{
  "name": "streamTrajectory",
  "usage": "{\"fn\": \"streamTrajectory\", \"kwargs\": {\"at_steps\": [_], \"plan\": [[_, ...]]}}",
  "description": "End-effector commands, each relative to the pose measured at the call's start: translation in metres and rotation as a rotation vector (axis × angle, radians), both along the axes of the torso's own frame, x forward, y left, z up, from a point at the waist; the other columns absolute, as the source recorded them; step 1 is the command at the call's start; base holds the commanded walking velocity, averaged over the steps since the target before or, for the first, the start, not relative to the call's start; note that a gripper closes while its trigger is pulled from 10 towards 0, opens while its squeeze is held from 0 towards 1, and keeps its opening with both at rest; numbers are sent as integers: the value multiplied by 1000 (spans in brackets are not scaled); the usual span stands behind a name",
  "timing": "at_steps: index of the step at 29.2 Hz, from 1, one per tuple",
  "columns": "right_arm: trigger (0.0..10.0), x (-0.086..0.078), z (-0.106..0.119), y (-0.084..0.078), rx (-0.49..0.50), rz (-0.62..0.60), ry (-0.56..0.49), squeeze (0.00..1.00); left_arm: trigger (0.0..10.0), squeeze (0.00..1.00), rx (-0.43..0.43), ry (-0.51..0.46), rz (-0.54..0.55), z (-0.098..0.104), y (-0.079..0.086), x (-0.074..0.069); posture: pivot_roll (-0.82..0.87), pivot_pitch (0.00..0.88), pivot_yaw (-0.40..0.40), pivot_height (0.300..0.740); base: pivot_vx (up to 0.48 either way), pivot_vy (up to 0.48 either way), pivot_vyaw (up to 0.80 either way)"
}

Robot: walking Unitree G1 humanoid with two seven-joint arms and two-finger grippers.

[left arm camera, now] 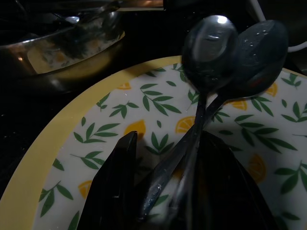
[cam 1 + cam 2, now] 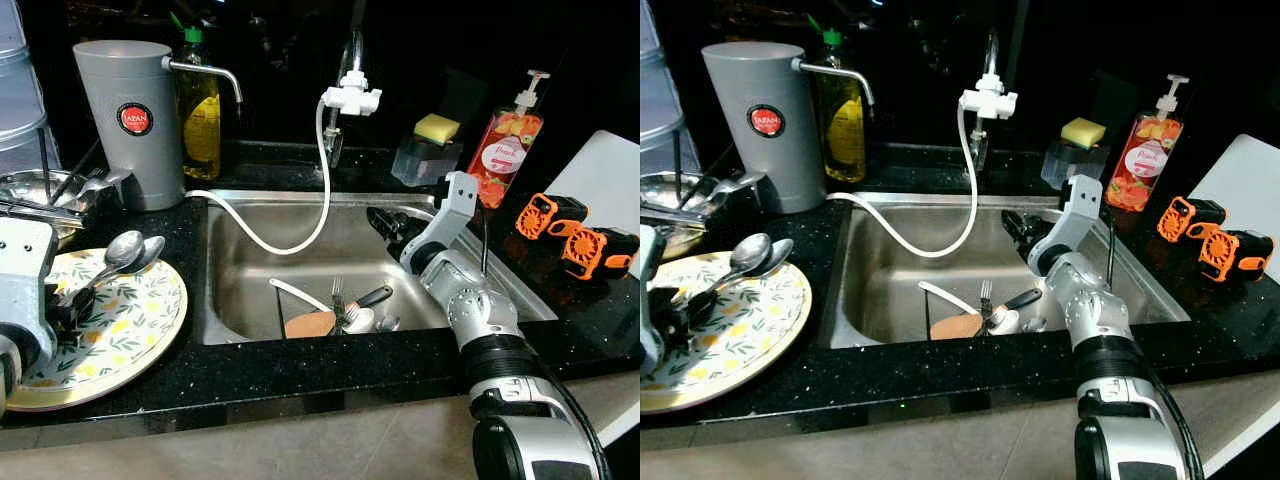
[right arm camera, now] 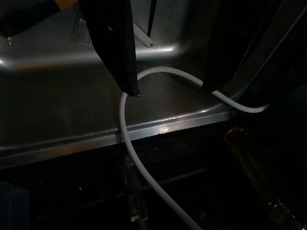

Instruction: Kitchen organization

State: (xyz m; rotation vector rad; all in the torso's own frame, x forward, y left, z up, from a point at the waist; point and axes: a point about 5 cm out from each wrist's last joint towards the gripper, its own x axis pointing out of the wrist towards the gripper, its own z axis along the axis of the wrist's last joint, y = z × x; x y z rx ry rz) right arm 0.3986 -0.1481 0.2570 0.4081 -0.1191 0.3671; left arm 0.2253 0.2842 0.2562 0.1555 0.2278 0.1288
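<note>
A yellow-rimmed plate with a lemon and leaf print lies on the black counter, left of the sink. Two metal spoons rest on it with their bowls side by side. Their handles run between the fingers of my left gripper, which is open around them just above the plate. The steel sink holds a fork, a wooden spatula and a black-handled utensil. My right gripper hangs open over the sink's right side, holding nothing.
A grey water jug and an oil bottle stand at the back left. A white hose droops from the faucet into the sink. A sponge holder, a soap pump bottle and orange gadgets are on the right. A steel bowl is at far left.
</note>
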Motion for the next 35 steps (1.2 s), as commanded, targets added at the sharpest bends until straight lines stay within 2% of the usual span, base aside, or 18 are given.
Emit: {"fn": "streamTrajectory", "kwargs": {"at_steps": [1,2,4,5,6,11,17,18,21,23,24,28,30,31,33,35], "plan": [[10000,0,1,-2,-13,-2,6,0,5333,0,-82,145,0,-22,4,-2,240,87,-126,740,0,0,0],[10000,0,1,-2,-13,-2,6,0,5333,0,-82,145,0,-22,4,-2,240,87,-126,740,0,0,0],[10000,0,1,-3,-14,-2,5,0,549,0,-139,151,-32,-27,-1,-1,238,89,-126,740,0,0,0],[10000,0,1,-3,-14,-2,5,0,549,0,-139,151,-32,-27,-1,-1,238,89,-126,740,0,0,0],[10000,-1,2,-3,-14,-3,4,0,0,0,-148,148,-47,-28,-4,-1,236,89,-126,740,0,0,0],[10000,-1,1,-4,-16,-6,4,0,0,0,-134,136,-88,-28,-14,3,236,89,-127,740,0,0,0],[10000,-1,2,-4,-16,-6,3,0,0,0,-98,32,-148,-13,-25,8,237,92,-127,740,0,0,0],[10000,-1,2,-3,-15,-6,3,0,9922,0,-46,-15,-195,-7,-35,9,237,92,-127,740,0,0,0],[10000,0,2,-3,-15,-6,2,0,9922,0,8,-45,-224,-2,-44,10,239,94,-128,740,0,0,0],[10000,-1,3,-2,-14,-4,-5,0,10000,0,58,-84,-274,1,-59,12,239,94,-128,740,0,0,0],[10000,-1,3,-2,-14,-4,-5,0,10000,0,58,-84,-274,1,-59,12,239,94,-128,740,0,0,0],[10000,-6,9,7,-32,62,-50,0,10000,0,83,-119,-358,2,-82,17,239,94,-128,740,0,0,0],[10000,-8,11,10,-39,95,-66,0,10000,0,95,-115,-350,1,-83,19,231,94,-122,740,0,0,0],[10000,-16,13,20,-65,191,-94,0,10000,0,144,-89,-330,-3,-81,22,226,93,-117,740,0,0,0],[10000,-21,12,25,-76,238,-101,0,10000,0,144,-78,-334,-5,-80,21,220,93,-112,740,0,0,0],[10000,-31,11,33,-112,311,-127,0,10000,0,143,-84,-365,-4,-79,13,214,95,-106,740,0,0,0]]}}
